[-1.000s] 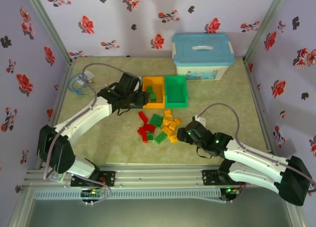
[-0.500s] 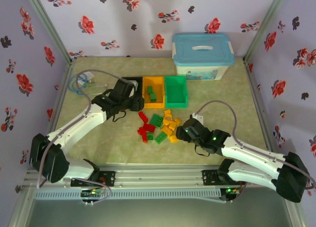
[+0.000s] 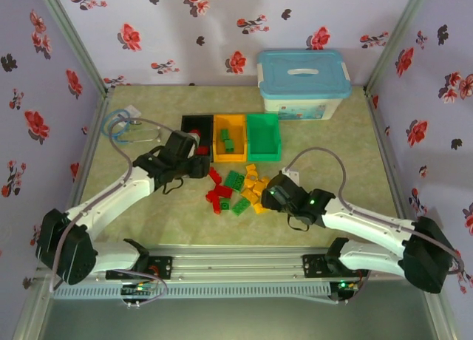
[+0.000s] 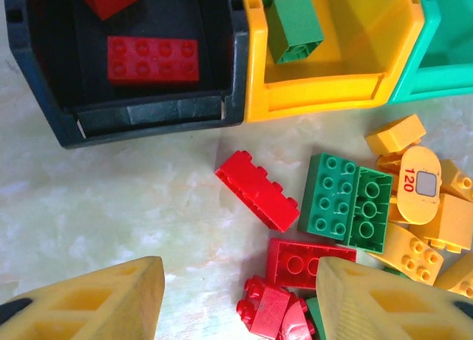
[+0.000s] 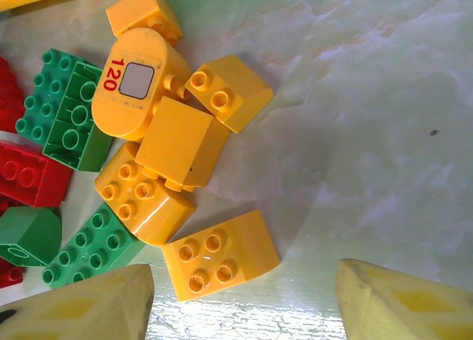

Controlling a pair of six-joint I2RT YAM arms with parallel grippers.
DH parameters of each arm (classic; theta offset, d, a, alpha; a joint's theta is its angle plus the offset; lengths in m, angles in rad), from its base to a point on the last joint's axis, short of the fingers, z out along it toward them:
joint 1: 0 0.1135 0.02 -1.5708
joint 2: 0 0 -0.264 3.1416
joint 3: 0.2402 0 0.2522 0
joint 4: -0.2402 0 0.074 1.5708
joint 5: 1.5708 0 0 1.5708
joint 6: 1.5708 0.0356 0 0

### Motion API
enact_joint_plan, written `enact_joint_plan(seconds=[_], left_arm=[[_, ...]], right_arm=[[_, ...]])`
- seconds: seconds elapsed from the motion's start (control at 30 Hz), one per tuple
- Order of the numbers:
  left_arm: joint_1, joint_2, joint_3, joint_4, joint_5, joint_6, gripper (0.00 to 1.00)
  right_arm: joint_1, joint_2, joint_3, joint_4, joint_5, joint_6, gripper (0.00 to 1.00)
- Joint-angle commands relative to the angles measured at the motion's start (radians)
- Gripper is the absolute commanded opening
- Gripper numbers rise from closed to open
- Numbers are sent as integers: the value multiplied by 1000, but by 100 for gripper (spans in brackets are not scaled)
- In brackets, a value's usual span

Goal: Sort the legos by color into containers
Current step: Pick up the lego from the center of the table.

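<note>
Top external view: both arms reach toward the loose pile of small studded plastic bricks, red, green and yellow (image 3: 238, 188), which lies on the pale table (image 3: 332, 148) just in front of the three bins.

Left gripper (image 4: 240, 277): fingers spread, nothing between them. A long red brick (image 4: 257, 190) lies just ahead, so this is probably the line-up for a pick.

Right gripper (image 5: 244, 281): unclenched, fingers either side of a yellow sloped four-stud brick (image 5: 220, 255) without touching it. Likely the next grab.

Black plastic bin (image 4: 148, 122): two red bricks (image 4: 153, 59) inside.

Orange-yellow bin (image 4: 318, 96): holds green bricks (image 4: 294, 28), so the colours there do not match.

Green bin (image 3: 264, 157): looks bare from above, but its near wall may hide something.
</note>
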Motion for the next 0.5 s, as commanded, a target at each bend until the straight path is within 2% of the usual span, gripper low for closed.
enact_joint_plan(seconds=[0.0,0.47], left_arm=[[10,-33,-37,25,4,-27,56],[11,-110,-199,57,24,-85,59]], right_arm=[[4,32,41,9,-7,-21,66],[0,229,166,-30,12,-32,68]])
